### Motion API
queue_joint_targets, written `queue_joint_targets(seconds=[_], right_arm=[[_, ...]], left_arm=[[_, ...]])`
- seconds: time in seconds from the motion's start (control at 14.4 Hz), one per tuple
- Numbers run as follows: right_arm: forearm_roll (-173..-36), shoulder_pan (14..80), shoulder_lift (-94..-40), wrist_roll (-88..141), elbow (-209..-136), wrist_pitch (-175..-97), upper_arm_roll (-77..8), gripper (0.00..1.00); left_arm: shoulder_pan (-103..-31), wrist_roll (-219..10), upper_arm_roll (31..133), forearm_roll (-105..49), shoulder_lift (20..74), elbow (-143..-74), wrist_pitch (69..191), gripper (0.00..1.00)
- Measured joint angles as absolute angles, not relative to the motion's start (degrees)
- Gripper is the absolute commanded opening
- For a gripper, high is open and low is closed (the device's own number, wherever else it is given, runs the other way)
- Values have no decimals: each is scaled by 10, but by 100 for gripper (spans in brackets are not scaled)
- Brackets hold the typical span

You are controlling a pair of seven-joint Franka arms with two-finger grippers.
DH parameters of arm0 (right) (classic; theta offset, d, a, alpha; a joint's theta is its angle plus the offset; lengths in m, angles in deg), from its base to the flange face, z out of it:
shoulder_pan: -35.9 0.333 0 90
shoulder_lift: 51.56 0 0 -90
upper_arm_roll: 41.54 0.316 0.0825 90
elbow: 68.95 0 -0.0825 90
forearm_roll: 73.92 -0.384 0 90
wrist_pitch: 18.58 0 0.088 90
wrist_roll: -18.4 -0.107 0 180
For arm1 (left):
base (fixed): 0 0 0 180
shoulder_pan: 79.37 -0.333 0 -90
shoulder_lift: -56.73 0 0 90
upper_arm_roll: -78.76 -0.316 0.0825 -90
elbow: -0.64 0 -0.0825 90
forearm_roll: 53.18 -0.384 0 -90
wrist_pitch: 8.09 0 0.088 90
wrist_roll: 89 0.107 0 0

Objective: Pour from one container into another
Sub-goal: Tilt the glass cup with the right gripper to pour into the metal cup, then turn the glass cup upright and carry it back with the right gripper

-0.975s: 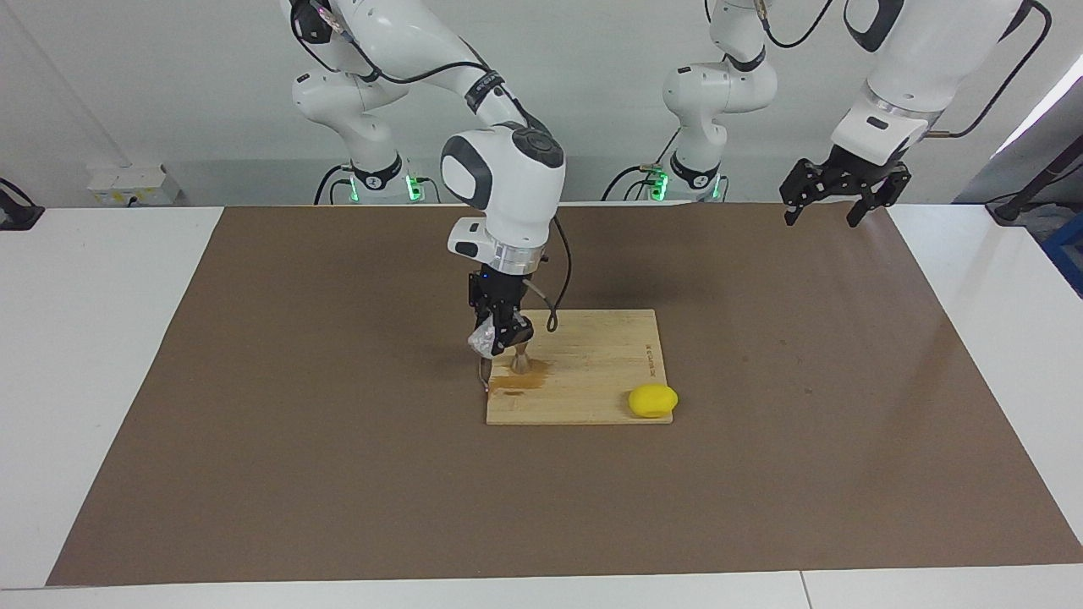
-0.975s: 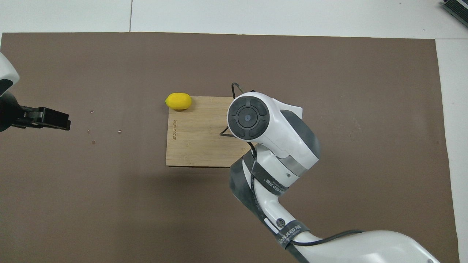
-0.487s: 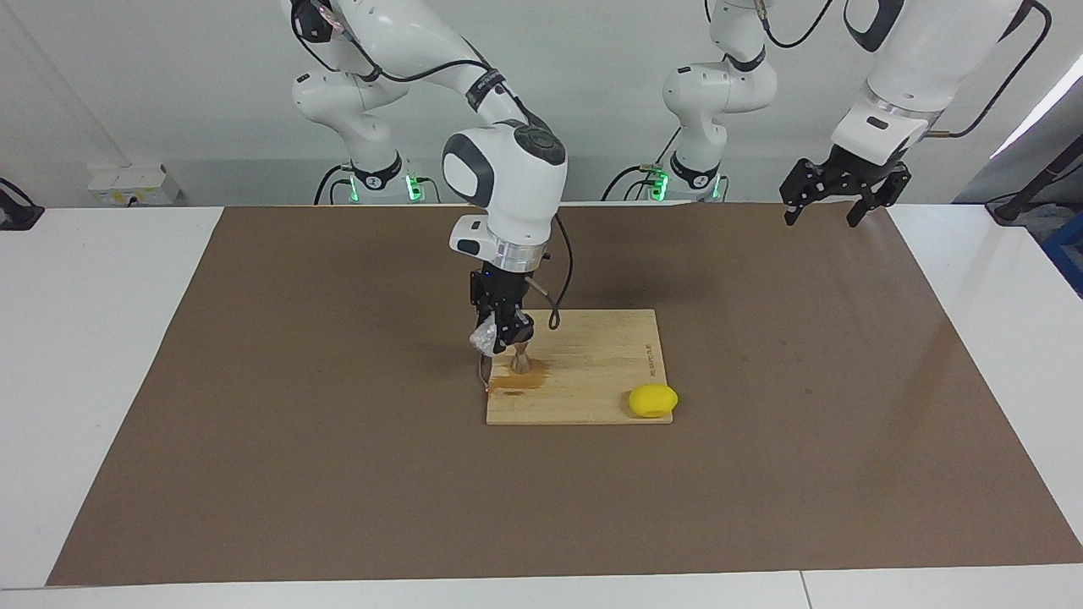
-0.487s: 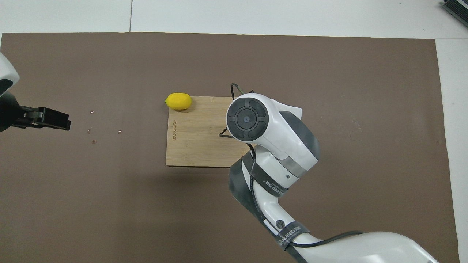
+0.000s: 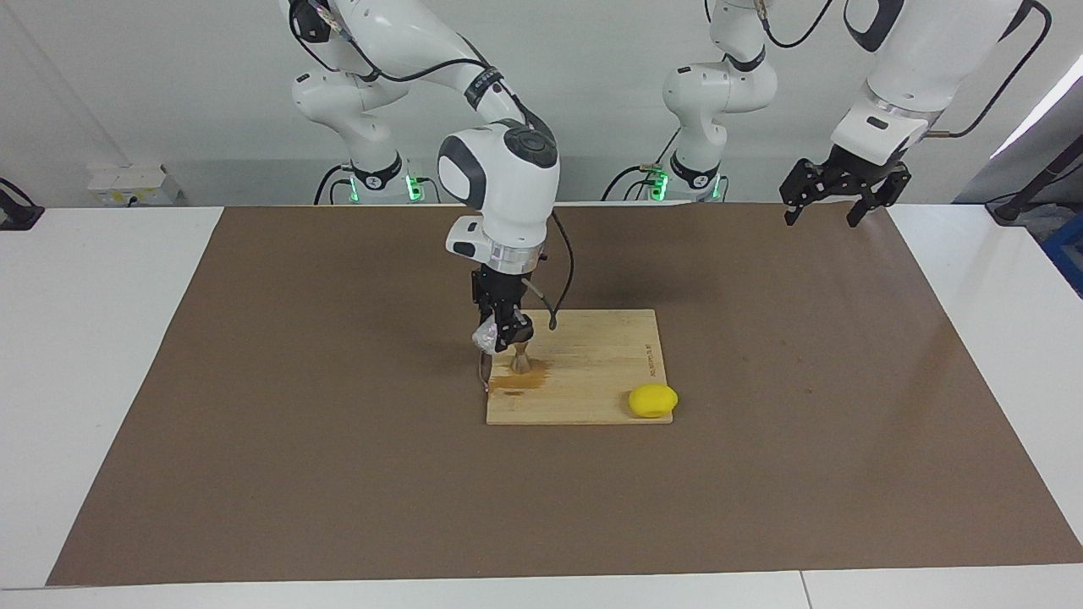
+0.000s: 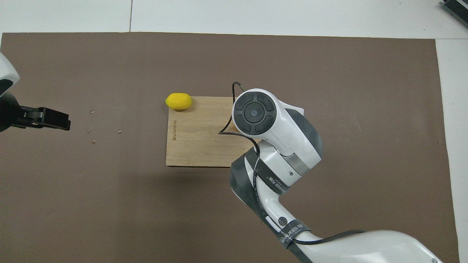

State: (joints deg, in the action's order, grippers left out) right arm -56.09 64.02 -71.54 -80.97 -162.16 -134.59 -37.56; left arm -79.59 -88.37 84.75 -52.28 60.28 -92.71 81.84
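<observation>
My right gripper point(image 5: 506, 337) is shut on the clear glass tumbler point(image 5: 485, 337) and holds it tilted just above the wooden cutting board point(image 5: 601, 364). The silver hourglass jigger point(image 5: 521, 362) stands upright on the board right beside the tumbler, under the gripper. A brown wet patch point(image 5: 511, 385) lies on the board by the jigger's foot. In the overhead view my right arm's wrist point(image 6: 254, 113) hides the tumbler and the jigger. My left gripper point(image 5: 833, 207) is open and empty, waiting in the air over the mat at the left arm's end; it also shows in the overhead view point(image 6: 44, 118).
A yellow lemon point(image 5: 652, 400) lies at the board's corner toward the left arm's end, farther from the robots; it also shows in the overhead view point(image 6: 178, 101). The board point(image 6: 193, 138) lies on a brown mat point(image 5: 254, 423). A few small crumbs point(image 6: 106, 131) lie on the mat.
My right arm's wrist has shifted slightly toward its own end of the table while the tumbler stays tilted by the jigger. The left arm has not moved.
</observation>
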Motion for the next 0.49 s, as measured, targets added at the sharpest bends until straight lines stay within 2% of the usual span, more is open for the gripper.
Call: queue_joint_targets(seconds=[0.49], right_arm=[[-606, 630, -715, -810, -1611, -1338, -376, 0]], left_arm=[[-796, -884, 848, -523, 603, -927, 818, 100]])
